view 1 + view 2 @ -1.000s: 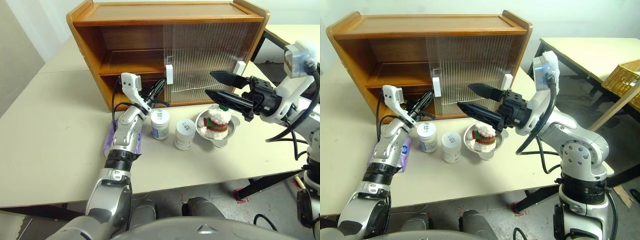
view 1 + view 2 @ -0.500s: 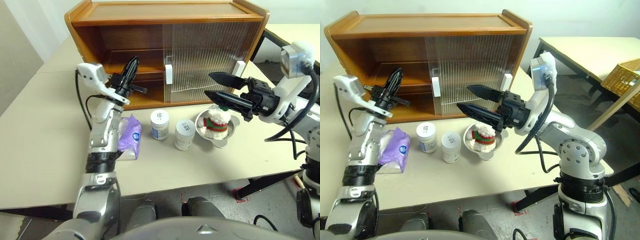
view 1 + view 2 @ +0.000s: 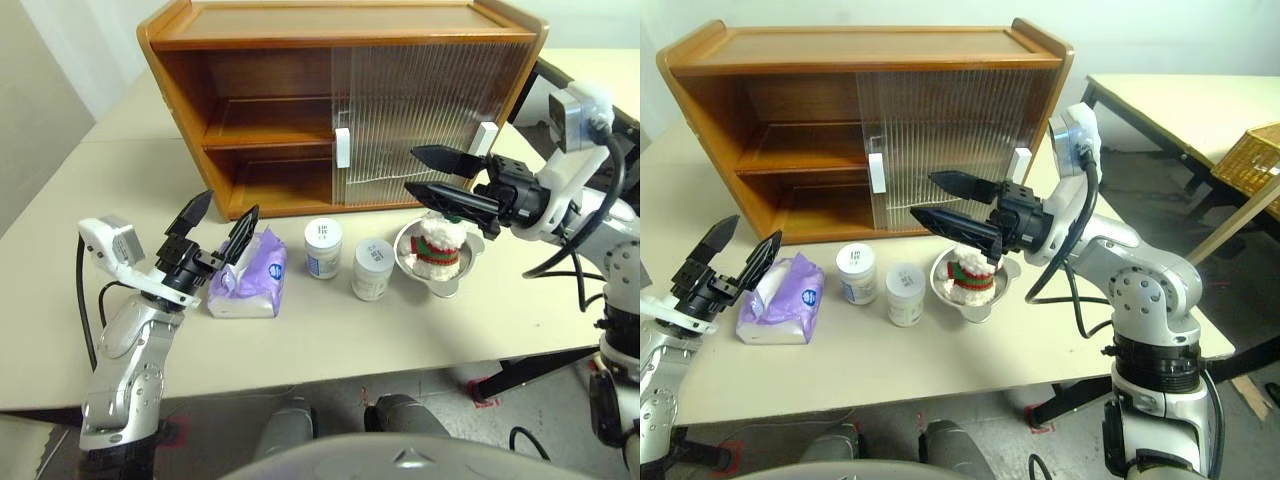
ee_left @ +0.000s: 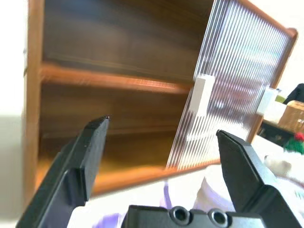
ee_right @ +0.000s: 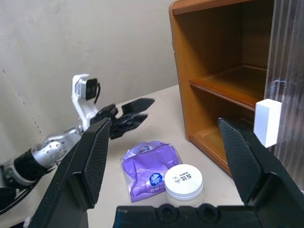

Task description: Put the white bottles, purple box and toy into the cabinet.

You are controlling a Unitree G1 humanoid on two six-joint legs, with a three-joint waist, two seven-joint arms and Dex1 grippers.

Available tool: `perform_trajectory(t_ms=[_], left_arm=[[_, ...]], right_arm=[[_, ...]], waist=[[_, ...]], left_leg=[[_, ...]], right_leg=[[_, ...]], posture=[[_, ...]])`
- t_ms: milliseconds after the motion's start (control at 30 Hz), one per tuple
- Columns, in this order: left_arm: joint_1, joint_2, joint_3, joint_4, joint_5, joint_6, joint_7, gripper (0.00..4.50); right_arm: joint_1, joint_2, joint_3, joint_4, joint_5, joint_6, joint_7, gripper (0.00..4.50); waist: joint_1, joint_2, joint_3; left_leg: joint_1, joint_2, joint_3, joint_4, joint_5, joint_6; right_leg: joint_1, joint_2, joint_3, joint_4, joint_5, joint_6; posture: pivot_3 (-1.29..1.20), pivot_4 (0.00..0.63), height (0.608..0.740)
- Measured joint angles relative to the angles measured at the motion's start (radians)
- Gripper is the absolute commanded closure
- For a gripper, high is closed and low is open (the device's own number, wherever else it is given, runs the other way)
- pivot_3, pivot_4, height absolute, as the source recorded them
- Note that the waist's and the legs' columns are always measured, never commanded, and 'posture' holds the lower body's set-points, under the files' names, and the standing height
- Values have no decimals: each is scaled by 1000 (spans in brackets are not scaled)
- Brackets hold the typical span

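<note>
The purple box (image 3: 250, 280) lies on the table in front of the cabinet (image 3: 250, 30). To its right stand two white bottles (image 3: 322, 247) (image 3: 371, 268). The toy (image 3: 437, 245) sits in a shiny metal bowl (image 3: 440, 280) further right. My left gripper (image 3: 224, 212) is open and empty, hovering just left of the purple box and pointing toward the cabinet. My right gripper (image 3: 412, 170) is open and empty above the toy, pointing left. The cabinet's left half stands open with both shelves bare. In the right wrist view the purple box (image 5: 151, 173) lies beside one bottle (image 5: 183, 180).
The ribbed sliding doors (image 3: 420, 110) with white handles (image 3: 342, 148) cover the cabinet's right half. The table (image 3: 90, 250) runs wide to the left. A second table and a wicker basket (image 3: 1250, 160) stand off to the right.
My left gripper has drawn back from the cabinet's open side to the near left of the purple box, and its fingers have opened. The right arm has stayed put.
</note>
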State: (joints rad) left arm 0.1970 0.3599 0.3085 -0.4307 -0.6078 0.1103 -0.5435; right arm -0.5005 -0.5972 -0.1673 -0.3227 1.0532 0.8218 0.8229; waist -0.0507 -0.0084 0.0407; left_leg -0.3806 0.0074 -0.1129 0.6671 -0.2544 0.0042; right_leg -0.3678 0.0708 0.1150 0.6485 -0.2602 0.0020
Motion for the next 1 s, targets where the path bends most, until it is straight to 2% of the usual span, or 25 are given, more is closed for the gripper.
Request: perform_trajectory(t_ms=[267,567,800,1000], left_arm=[[204,-25,44,-22,-14,-45,-35,17],[324,-48,43,45,19,-133,-100,17],[342,-55,39,109,45,-169,-126,17],[290,-55,18,194,98,-180,-123,17]], right_arm=[[-20,6,15,22,-12,0,25,0],[-25,21,23,28,-34,-5,35,0],[-25,23,22,28,-35,-5,37,0],[-25,22,21,27,-35,-5,34,0]], waist=[[19,1,0],[27,3,1],[27,3,1],[27,4,1]], left_leg=[[-1,3,1,-8,-1,-4],[-2,6,1,-9,-3,-6],[-2,6,0,-9,-4,-7],[-2,6,0,-9,-4,-8]], right_leg=[[-8,0,6,1,-3,-4],[-9,1,7,1,-4,-5],[-9,1,7,1,-4,-6],[-10,1,7,1,-4,-7]], posture=[[2,55,740],[-2,57,740],[-10,54,740],[-27,51,740]])
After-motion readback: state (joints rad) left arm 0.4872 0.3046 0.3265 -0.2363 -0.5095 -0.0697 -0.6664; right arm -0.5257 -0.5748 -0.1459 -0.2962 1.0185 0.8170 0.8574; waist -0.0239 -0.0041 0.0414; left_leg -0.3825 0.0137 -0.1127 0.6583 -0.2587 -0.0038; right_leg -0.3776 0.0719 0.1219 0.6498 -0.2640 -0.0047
